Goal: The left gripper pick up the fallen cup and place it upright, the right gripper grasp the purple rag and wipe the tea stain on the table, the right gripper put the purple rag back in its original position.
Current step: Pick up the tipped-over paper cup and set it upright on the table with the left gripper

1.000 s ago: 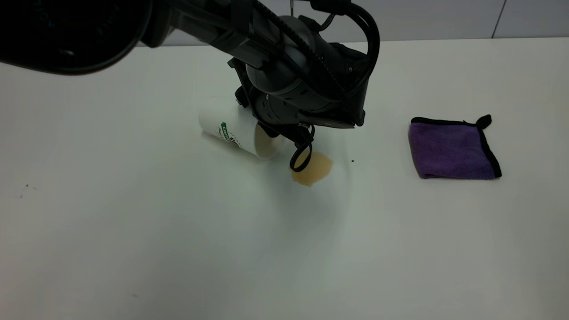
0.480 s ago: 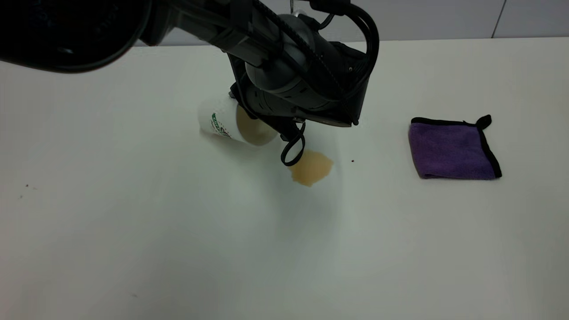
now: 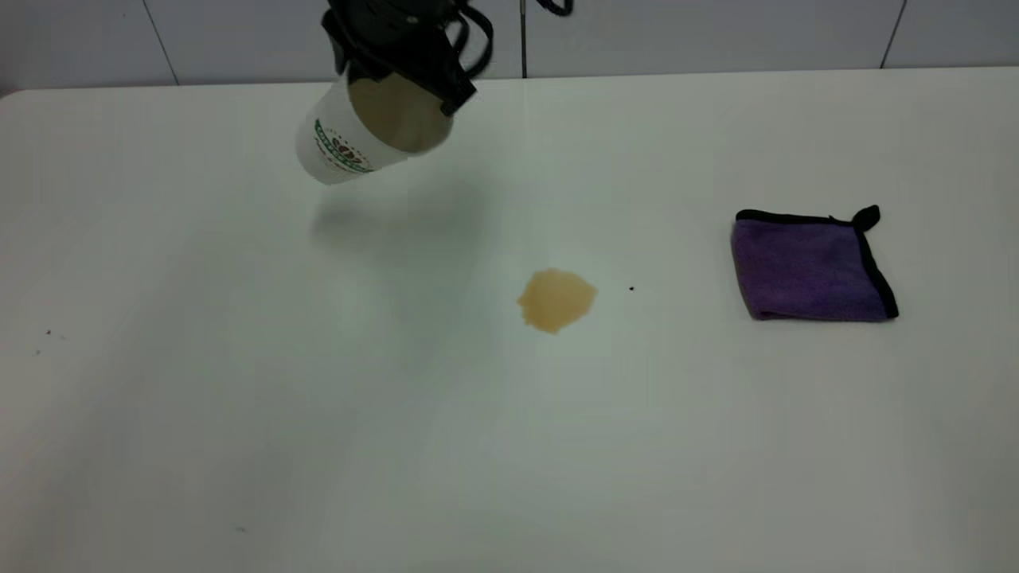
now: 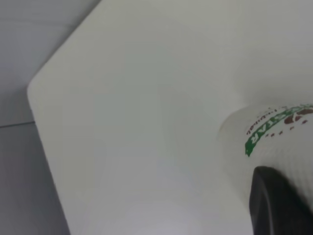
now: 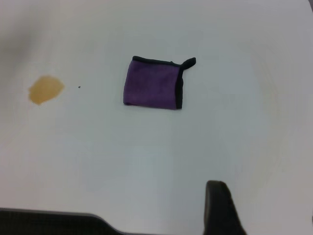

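From outside, your left hand [image 3: 402, 60] grips the cup [image 3: 362, 135] by its rim, tilted, above the surface [image 3: 318, 398]; tea stain [image 3: 556, 298] and purple rag [image 3: 808, 267] lie well apart. Left wrist: a finger [image 4: 276, 205] presses the cup [image 4: 274, 142]. Right wrist: your right hand's opening, I cannot tell; rag [image 5: 154, 88] lies flat.

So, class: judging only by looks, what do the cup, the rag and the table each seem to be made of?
Cup: probably paper, matte white with a printed green and red logo, held by the left tool.
Rag: soft, fuzzy purple cloth, likely microfibre, with a stitched black border and corner loop.
Table: smooth off-white top with a faint sheen, perhaps laminate; the material stays uncertain.
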